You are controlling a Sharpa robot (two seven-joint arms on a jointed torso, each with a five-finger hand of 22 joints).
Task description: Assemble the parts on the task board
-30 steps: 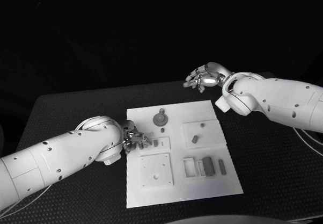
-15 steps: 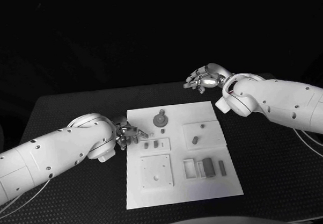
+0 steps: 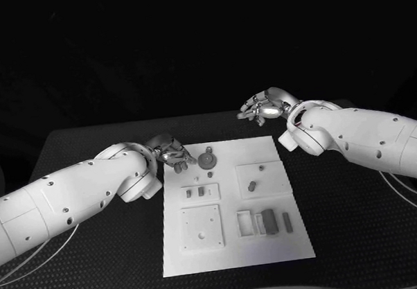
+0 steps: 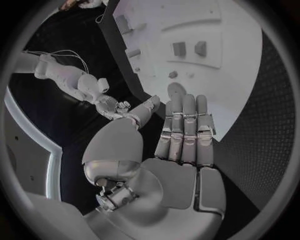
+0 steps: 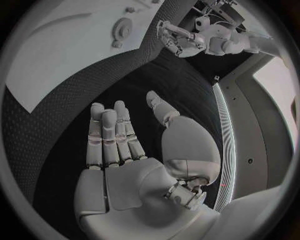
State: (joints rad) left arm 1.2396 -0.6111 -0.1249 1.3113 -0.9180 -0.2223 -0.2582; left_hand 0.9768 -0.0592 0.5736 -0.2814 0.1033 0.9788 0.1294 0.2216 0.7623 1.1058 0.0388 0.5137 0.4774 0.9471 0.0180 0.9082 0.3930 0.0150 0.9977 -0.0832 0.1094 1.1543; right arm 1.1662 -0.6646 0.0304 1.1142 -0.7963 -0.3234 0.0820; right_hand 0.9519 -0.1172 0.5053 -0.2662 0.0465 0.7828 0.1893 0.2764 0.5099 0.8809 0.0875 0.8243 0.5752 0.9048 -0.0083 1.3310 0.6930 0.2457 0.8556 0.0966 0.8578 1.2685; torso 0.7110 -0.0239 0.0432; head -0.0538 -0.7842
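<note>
White task board (image 3: 235, 253) lies mid-worktop (image 3: 102, 281), grey parts (image 3: 268, 222) in its recesses; no writing is legible. Left hand (image 3: 172, 152) hovers at its far-left corner, fingers apart, empty. Farther off, right hand (image 3: 263, 105) is likewise empty, fingers spread.

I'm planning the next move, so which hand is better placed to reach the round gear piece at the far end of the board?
Left. The left hand hangs open beside the gear piece; the right hand is raised beyond the task board.
</note>
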